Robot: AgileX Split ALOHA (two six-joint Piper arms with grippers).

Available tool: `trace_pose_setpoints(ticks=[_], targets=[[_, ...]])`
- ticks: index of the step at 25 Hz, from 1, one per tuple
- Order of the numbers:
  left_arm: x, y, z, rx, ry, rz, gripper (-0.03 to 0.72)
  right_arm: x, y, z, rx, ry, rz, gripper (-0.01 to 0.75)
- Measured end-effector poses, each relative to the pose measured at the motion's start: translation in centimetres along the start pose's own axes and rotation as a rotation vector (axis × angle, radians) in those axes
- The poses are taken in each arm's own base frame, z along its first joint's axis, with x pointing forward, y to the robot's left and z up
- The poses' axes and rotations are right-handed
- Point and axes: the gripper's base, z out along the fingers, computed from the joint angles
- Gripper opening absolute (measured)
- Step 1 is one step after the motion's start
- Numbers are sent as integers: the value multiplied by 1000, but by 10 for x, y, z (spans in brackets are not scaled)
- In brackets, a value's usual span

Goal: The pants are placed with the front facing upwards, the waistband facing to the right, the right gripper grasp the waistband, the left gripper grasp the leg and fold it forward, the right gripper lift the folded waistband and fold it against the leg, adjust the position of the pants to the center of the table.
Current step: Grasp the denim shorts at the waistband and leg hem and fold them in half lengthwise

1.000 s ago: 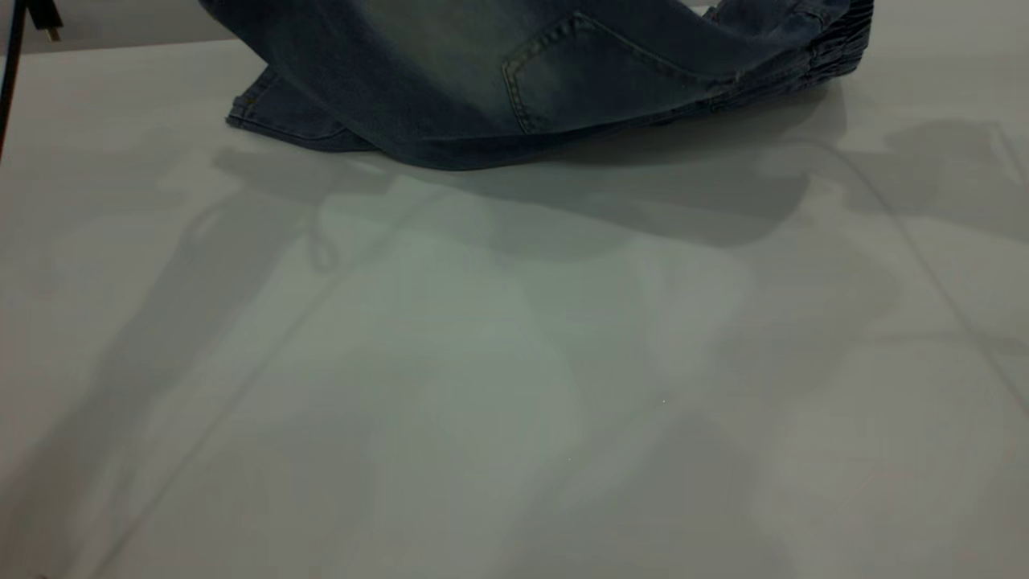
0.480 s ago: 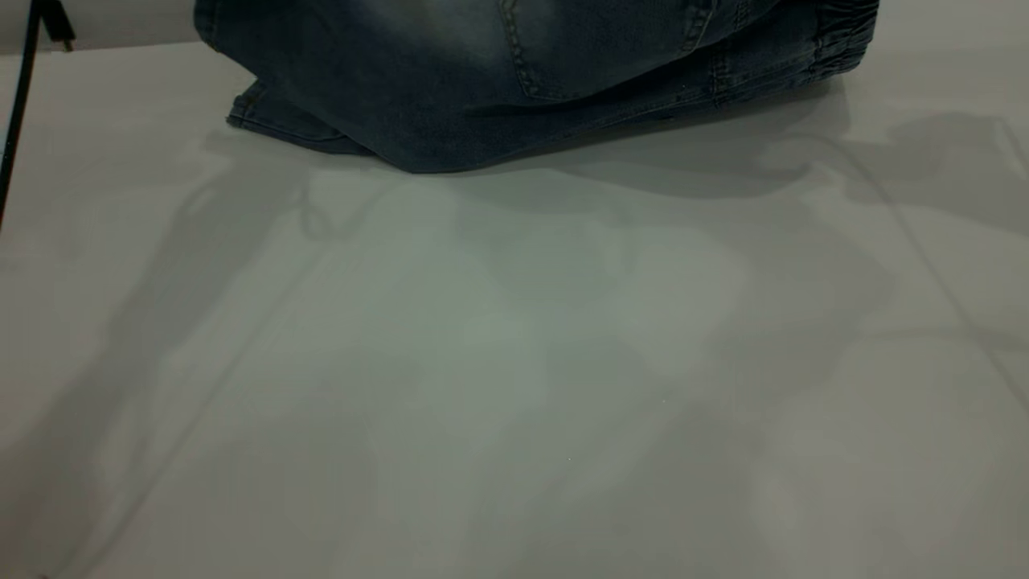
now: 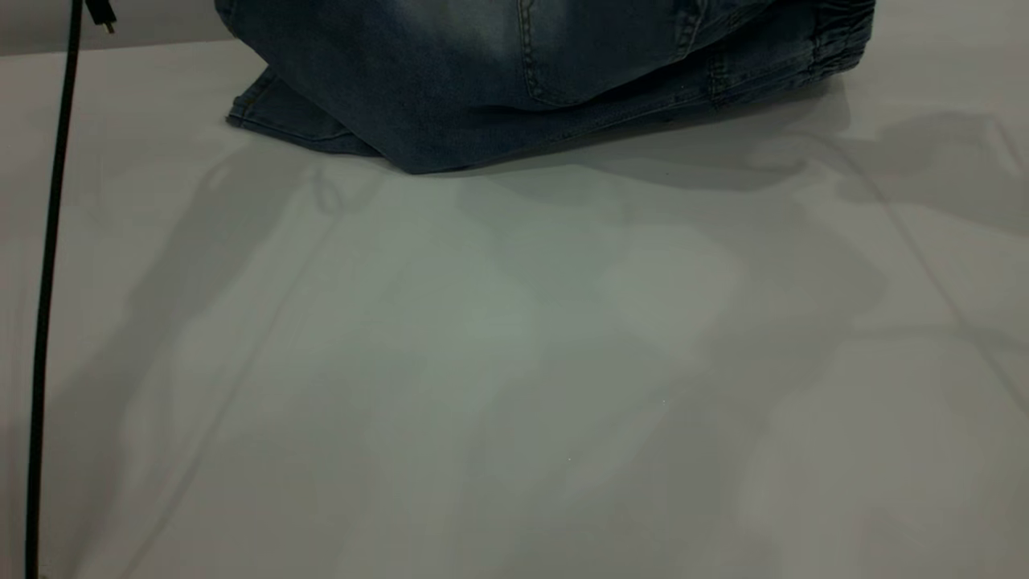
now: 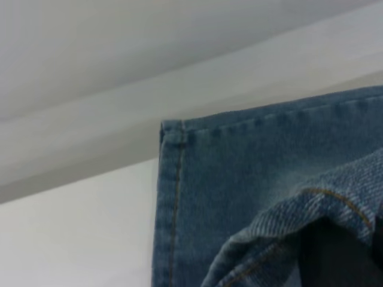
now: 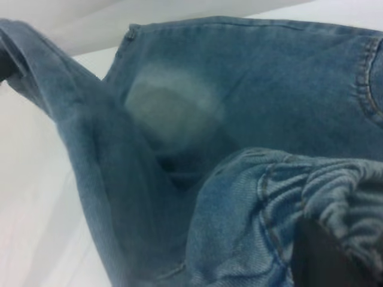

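From my seat the near stretch of the table (image 3: 514, 386) carries nothing but shadows, with a thin black cable (image 3: 48, 265) hanging well off to the pants' left. The pants (image 3: 498, 88) sit at the table's far edge, half lifted, so that a back pocket (image 3: 595, 56) faces me and the lower fold rests on the table. To the pocket's left, one leg hem (image 3: 281, 121) lies flat on the surface; to its right the ruched waistband (image 3: 836, 36) is bunched up.

In the left wrist view a hemmed corner of the leg (image 4: 179, 179) hangs close below the camera. A dark shape sits beside it, probably the left gripper, and it is clenched. The right wrist view shows gathered waistband cloth (image 5: 323, 191) puckered against another dark shape, with the faded oval (image 5: 170, 110) beyond. That suggests a hold by the right gripper, though I cannot tell for certain.

I judge I am in the first fold, carrying the upper half forward over the lower. Next I need both edges lowered evenly onto the lower half, then the grips let go.
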Motion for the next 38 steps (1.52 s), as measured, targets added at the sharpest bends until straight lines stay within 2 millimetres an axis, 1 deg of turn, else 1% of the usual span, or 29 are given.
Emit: trace_pose_setpoints(ticks=[4,7,14,21,23,27,31,34,38], targets=[[2,5,7,-8,7,-7,46,3,-2,9,-2,19,-5,31],[0,11,7,-22,-19,-13,46,4,-6,13,0,27,-1,31],[-4,13,11,-36,-75,34,46,4,-9,16,1,31,3,31],[1,13,35,-21,-15,35,47,5,-9,16,5,36,-14,31],[4,12,39,-21,-12,35,47,4,-10,16,14,33,-26,31],[3,19,39,-35,-25,33,47,3,-10,16,18,21,-30,31],[6,35,38,-57,-10,13,47,1,-10,16,18,13,-31,31],[8,43,38,-67,0,5,47,1,-10,16,14,6,-26,31],[6,44,37,-73,-20,5,47,1,-10,16,16,7,-30,31]])
